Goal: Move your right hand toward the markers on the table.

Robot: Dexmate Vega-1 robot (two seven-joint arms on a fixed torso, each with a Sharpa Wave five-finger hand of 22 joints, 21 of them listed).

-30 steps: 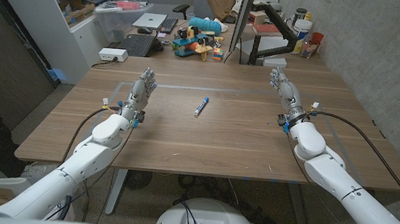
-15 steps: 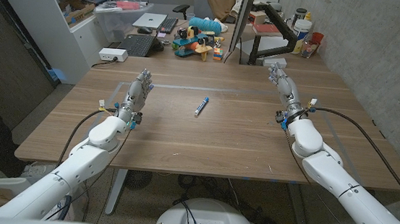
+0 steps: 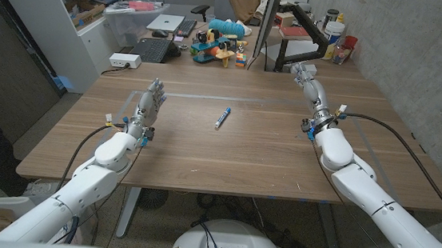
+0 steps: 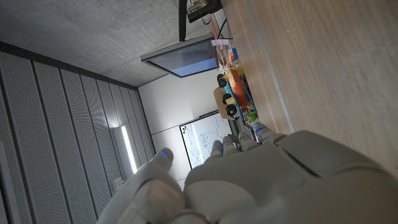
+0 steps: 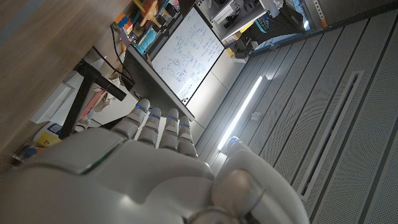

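Note:
A single blue-capped marker [image 3: 222, 118] lies on the wooden table [image 3: 242, 154] near its middle, pointing toward the far edge. My right hand [image 3: 310, 88] is raised over the table's far right part, fingers extended and holding nothing, well to the right of the marker. My left hand [image 3: 151, 102] stands at the left with its fingers straight and apart, holding nothing, to the left of the marker. The palm of the left hand [image 4: 273, 180] and the palm of the right hand [image 5: 137, 174] show in their wrist views.
Colourful toys [image 3: 216, 47], a keyboard [image 3: 149, 49] and a laptop [image 3: 166, 23] sit on a desk beyond the far edge. A black monitor arm [image 3: 309, 35] and containers [image 3: 337, 38] stand at the far right. A cable [image 3: 396, 143] trails over the table beside my right arm.
My right hand has moved toward the far edge of the table and slightly left. My left hand has shifted a little nearer and to the left. The marker has not moved.

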